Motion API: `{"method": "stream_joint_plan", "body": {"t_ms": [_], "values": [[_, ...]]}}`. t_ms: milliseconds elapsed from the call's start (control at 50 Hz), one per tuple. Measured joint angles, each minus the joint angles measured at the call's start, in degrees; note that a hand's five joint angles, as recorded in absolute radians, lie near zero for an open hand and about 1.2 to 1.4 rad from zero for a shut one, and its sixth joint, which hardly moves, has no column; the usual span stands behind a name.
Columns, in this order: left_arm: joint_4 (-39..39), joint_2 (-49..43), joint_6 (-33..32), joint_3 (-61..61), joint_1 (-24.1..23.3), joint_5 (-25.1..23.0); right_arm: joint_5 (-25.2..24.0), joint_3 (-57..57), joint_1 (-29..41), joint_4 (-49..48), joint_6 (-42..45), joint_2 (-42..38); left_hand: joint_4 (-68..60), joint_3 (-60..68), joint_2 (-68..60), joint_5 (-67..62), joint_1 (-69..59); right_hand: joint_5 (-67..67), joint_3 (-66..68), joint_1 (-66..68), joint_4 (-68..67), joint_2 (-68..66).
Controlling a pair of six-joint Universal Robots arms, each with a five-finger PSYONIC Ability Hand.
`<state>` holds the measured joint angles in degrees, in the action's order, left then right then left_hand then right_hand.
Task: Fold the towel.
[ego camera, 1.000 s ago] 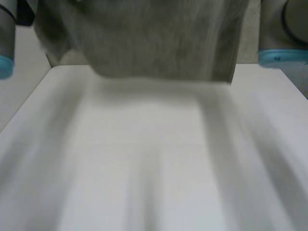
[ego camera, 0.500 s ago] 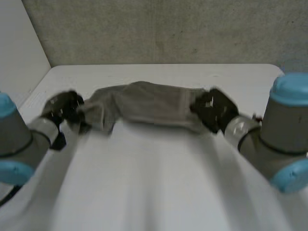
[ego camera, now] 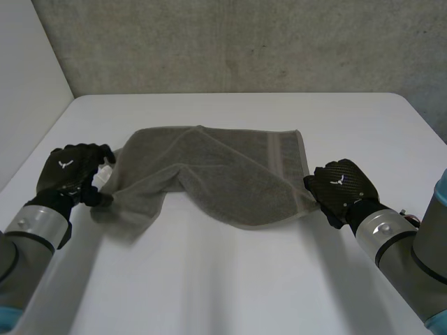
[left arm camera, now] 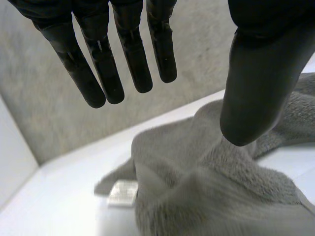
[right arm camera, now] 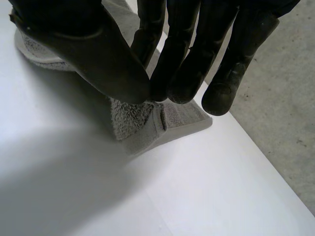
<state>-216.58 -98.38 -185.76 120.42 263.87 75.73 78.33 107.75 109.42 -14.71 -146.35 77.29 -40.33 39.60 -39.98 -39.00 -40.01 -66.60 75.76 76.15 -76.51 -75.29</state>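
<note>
grey towel (ego camera: 223, 174) lies rumpled on the table (ego camera: 230, 279), stretched btwn both hands. left hand (ego camera: 70, 171) sits low at its left end, fingers (left arm camera: 128, 59) straight, thumb well apart, gripping nothing. right hand (ego camera: 342, 187) is at the near right corner, thumb & fingertips (right arm camera: 179, 83) pinching the cloth.

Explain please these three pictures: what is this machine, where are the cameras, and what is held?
It is a robot with two arms, each ending in a black hand. One camera looks down at the white table from between the arms; two others sit on the wrists, looking along each palm. A grey towel lies rumpled on the table. The right hand pinches its near right corner between thumb and fingers. The left hand is open at the towel's left end.
</note>
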Motion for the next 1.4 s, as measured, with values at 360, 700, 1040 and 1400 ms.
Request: {"method": "stream_joint_plan", "body": {"t_ms": [360, 700, 1040, 1400], "values": [[-9.0, -3.2, -30.4, 8.7, -9.8, -5.0, -0.1, 1.4, -0.5, -2.6, 0.0, -1.2, 0.0, 0.1, -0.1, -0.7, -0.1, 0.0, 0.0, 0.0, 0.0, 0.0], [-6.0, -8.4, -33.0, 7.1, -10.1, -4.2, -0.1, 1.5, -0.3, -3.6, 0.5, -4.0, 0.5, -0.3, 0.7, 0.2, 0.5, 0.0, 0.0, 0.0, 0.0, 0.0], [6.8, -9.5, -31.8, 2.0, -5.5, 0.6, -0.2, 1.2, -0.2, -3.8, 0.6, -5.2, 12.3, -13.0, 12.0, 12.8, 12.3, 0.0, 0.0, 0.0, 0.0, 0.0], [6.4, -12.1, -30.4, 0.0, -4.9, 1.7, 0.0, 1.4, 0.2, -5.1, 1.0, -6.8, 12.3, -12.8, 12.0, 12.8, 12.3, 0.0, 0.0, 0.0, 0.0, 0.0]]}}
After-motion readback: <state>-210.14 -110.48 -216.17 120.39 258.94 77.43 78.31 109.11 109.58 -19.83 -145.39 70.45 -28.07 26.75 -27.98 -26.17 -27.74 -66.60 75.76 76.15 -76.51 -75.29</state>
